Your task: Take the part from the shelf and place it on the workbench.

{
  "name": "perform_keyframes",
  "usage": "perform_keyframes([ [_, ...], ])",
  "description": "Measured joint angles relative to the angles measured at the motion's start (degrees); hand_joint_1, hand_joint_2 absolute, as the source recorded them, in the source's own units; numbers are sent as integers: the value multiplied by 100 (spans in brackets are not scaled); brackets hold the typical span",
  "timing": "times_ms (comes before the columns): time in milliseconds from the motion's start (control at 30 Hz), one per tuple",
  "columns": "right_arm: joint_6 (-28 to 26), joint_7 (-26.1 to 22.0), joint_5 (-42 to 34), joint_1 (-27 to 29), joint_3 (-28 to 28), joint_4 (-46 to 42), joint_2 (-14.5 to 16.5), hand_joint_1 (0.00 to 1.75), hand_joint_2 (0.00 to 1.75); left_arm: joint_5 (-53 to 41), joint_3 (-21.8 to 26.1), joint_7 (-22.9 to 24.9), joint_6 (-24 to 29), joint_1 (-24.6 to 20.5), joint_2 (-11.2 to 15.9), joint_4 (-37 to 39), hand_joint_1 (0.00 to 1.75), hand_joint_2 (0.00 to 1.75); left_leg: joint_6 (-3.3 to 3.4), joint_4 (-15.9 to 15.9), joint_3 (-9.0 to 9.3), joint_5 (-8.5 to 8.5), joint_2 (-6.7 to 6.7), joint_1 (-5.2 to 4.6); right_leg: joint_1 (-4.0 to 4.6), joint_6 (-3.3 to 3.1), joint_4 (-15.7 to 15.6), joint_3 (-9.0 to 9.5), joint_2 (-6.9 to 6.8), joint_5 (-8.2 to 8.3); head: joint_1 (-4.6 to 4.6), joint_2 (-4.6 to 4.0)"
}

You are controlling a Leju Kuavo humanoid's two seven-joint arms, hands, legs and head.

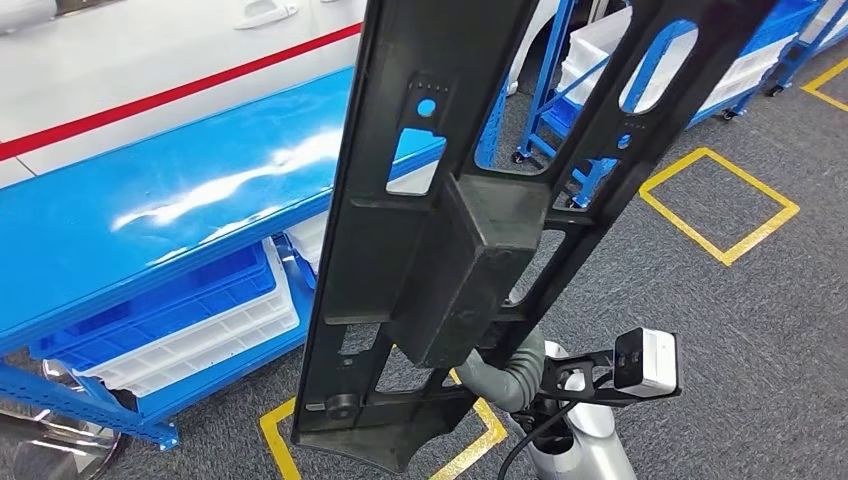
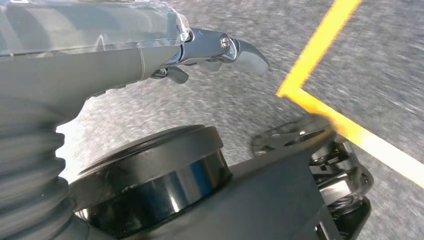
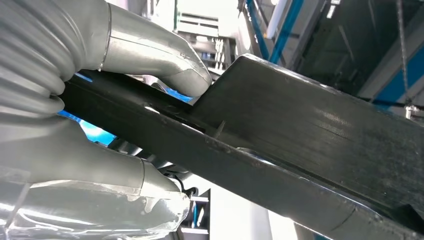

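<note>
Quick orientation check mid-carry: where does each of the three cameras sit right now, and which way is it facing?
Head view: high on the body, facing forward and down past the long black plastic frame part at the glossy blue workbench top; the right hand grips the part's lower end.
Left wrist view: behind the left hand, facing the grey carpet floor with its yellow tape line.
Right wrist view: behind the right hand, facing along the gripped part.
Shared: head and right wrist views both show the part; head and left wrist views both show the floor.

The part (image 1: 470, 250) in my right hand (image 3: 90, 125) looked like matt black plastic; the workbench (image 1: 180, 190) top gleamed glossy blue, and the floor (image 1: 740, 330) was rough grey carpet.
</note>
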Motion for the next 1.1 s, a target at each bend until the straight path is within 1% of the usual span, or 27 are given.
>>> perform_keyframes([
  [33,-13,-2,21,-7,-1,-4,10,175,175,-1,1,-7,-2,1,1,0,0,175,-7,359,-111,-253,-122,4,11,-29,1,-52,49,41,-4,0],
  [67,-26,-4,43,-6,-1,-6,19,175,175,-3,2,-13,-5,-3,1,0,0,175,-11,740,-215,-466,-182,5,20,-45,7,-105,100,80,-9,0],
  [100,-39,-7,61,-2,-2,-7,21,175,175,-5,2,-17,-8,-10,1,-1,0,175,-13,1014,-267,-582,-209,5,29,-47,15,-157,159,117,-8,0],
  [133,-52,-9,81,1,-2,-11,21,175,175,-11,2,-18,-11,-16,1,-1,0,175,-13,1100,-232,-585,-218,6,33,-42,28,-208,222,151,-8,0],
  [167,-67,-13,103,5,-3,-19,21,175,175,-19,2,-18,-14,-16,1,-1,0,175,-9,962,-95,-483,-225,9,33,-29,46,-256,291,181,-8,0],
  [200,-80,-20,124,7,-5,-33,21,175,175,-32,2,-18,-16,-14,1,-1,0,175,-1,626,129,-317,-258,16,30,-12,72,-301,362,205,-8,0],
  [267,-103,-35,157,8,-11,-69,22,175,175,-55,2,-10,-23,8,2,1,0,175,22,-133,573,-94,-462,31,27,39,137,-402,486,249,-7,1],
  [300,-110,-41,172,9,-14,-89,25,175,175,-62,2,-3,-28,21,3,1,0,175,31,-367,690,-57,-556,33,26,72,165,-450,536,278,-6,1],
  [333,-118,-48,187,9,-18,-108,27,175,175,-66,2,8,-35,30,4,1,0,175,39,-463,723,-66,-614,27,22,109,179,-495,579,316,-5,2],
  [400,-138,-53,226,11,-27,-143,29,175,175,-67,2,31,-47,20,2,1,0,175,79,-491,676,-26,-545,29,18,186,184,-553,662,389,-4,1],
  [433,-150,-55,239,7,-33,-159,29,175,175,-67,2,40,-54,7,-1,1,0,175,113,-501,656,8,-485,36,20,217,217,-586,636,362,-2,1],
  [467,-165,-50,252,-3,-38,-172,29,175,175,-67,2,46,-58,0,-4,1,0,175,154,-515,632,48,-418,44,23,242,335,-646,557,252,9,0],
  [500,-181,-45,259,-13,-41,-184,29,175,175,-69,2,50,-62,-2,-6,1,0,175,190,-528,601,84,-345,47,20,260,567,-741,443,60,19,0],
  [567,-217,-29,276,-25,-51,-203,29,175,175,-72,2,57,-68,1,-2,1,0,175,235,-519,525,140,-203,5,11,290,1280,-988,235,-402,37,0],
  [600,-235,-25,285,-23,-62,-210,29,175,175,-74,2,60,-69,2,2,1,0,175,246,-511,481,163,-128,-11,5,300,1586,-1068,197,-529,37,0],
  [633,-247,-20,294,-19,-77,-219,28,175,175,-74,2,64,-70,-1,5,1,0,175,252,-501,437,185,-58,-25,2,301,1739,-1068,177,-545,38,0],
  [667,-255,-16,301,-17,-92,-233,28,175,175,-75,2,69,-71,-7,9,1,0,175,254,-487,396,202,7,-36,3,292,1687,-967,163,-458,38,0],
  [700,-259,-11,309,-16,-106,-255,29,175,175,-75,2,73,-72,-17,10,1,0,175,253,-473,361,215,66,-47,11,268,1427,-754,132,-312,38,0],
  [733,-260,-8,314,-17,-118,-284,29,175,175,-75,2,76,-73,-28,11,1,0,175,248,-461,337,225,119,-56,31,231,1031,-483,50,-207,38,0],
  [800,-261,-4,324,-29,-134,-346,31,175,175,-78,2,78,-74,-43,11,1,0,175,215,-452,310,251,215,-73,111,149,327,-34,-155,-139,37,1],
  [833,-262,-5,327,-35,-140,-375,31,175,175,-83,2,82,-75,-48,12,1,0,175,188,-455,305,271,264,-75,152,113,153,53,-217,-158,37,1],
  [867,-264,-5,330,-39,-148,-398,32,175,175,-89,2,89,-78,-55,12,1,0,175,158,-465,302,295,315,-75,181,83,96,67,-212,-150,38,1],
  [900,-266,-5,333,-39,-158,-422,32,175,175,-96,2,96,-81,-63,13,1,0,175,127,-472,301,307,349,-72,176,44,50,58,-168,-111,38,1],
  [933,-267,-5,337,-41,-167,-441,33,175,175,-102,2,104,-83,-71,17,1,0,175,98,-457,291,282,295,-65,162,9,4,51,-120,-62,38,1],
  [967,-267,-5,339,-48,-173,-455,37,175,175,-106,2,110,-85,-75,21,1,0,175,73,-375,260,191,178,-56,139,-31,-40,38,-74,-11,36,0],
  [1033,-267,-5,342,-59,-176,-466,51,175,175,-107,2,117,-86,-68,30,1,0,175,30,109,91,-190,-123,-32,109,-87,-85,-21,16,80,32,1],
  [1100,-269,-4,343,-61,-176,-466,62,175,175,-106,2,122,-85,-71,33,1,0,175,-8,813,-133,-572,-222,-18,105,-107,-56,-127,123,141,30,1],
])
